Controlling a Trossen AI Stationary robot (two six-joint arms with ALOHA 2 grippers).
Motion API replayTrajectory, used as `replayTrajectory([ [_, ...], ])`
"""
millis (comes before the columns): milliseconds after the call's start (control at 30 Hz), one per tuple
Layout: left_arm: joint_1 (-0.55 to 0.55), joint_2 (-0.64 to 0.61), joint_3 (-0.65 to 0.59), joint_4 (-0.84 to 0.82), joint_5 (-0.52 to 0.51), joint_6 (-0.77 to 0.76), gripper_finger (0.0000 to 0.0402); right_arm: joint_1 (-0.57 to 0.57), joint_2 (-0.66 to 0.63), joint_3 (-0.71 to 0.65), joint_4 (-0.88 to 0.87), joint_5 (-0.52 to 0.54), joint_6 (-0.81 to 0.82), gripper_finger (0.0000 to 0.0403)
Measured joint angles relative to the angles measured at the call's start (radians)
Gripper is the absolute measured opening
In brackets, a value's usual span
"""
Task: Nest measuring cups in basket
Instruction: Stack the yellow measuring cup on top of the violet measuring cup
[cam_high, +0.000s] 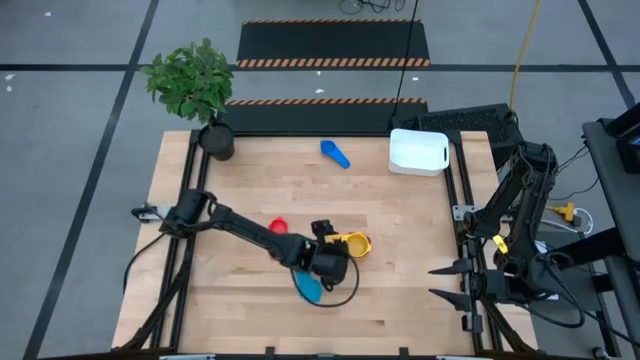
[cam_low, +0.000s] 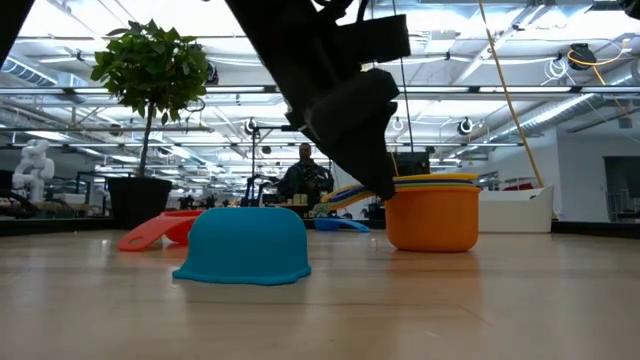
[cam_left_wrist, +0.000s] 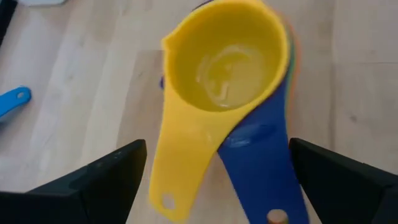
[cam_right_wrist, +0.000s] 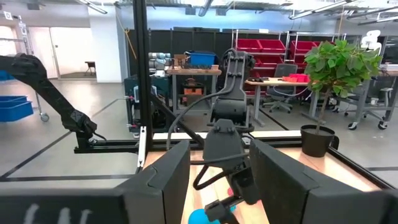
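Fingers of our left gripper (cam_left_wrist: 214, 186) stand wide astride the yellow cup (cam_left_wrist: 227, 59), its handle running back between them; right gripper's (cam_high: 448, 281) part-open, well off.

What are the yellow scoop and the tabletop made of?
Yellow measuring cup: probably plastic, glossy; light glints inside its smooth bowl. Table: looks like wood, pale planks with visible grain and joints, a slight sheen.

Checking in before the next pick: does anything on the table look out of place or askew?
Yes. A light blue cup sits upside down on the table near the nested stack, and the white basket holds no cups.
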Motion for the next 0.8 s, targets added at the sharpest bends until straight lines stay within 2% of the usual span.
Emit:
replayTrajectory([
  [200,0.012,-0.003,0.013,-0.009,0.003,-0.015,0.0395,0.0,0.0,0.0,-0.002,0.0,0.003,0.0162],
  [333,0.035,-0.003,0.013,-0.005,0.063,-0.004,0.0395,0.0,0.0,0.0,-0.01,-0.001,0.025,0.0162],
  [533,0.064,0.002,0.012,0.05,0.138,0.14,0.0395,0.0,0.0,0.0,-0.011,-0.001,0.026,0.0162],
  [667,0.083,0.002,0.012,0.069,0.213,0.17,0.0395,0.0,0.0,0.0,-0.013,-0.004,0.026,0.0162],
  [800,0.097,0.002,0.012,0.069,0.217,0.184,0.0395,0.0,0.0,0.0,-0.02,-0.004,0.03,0.0162],
])
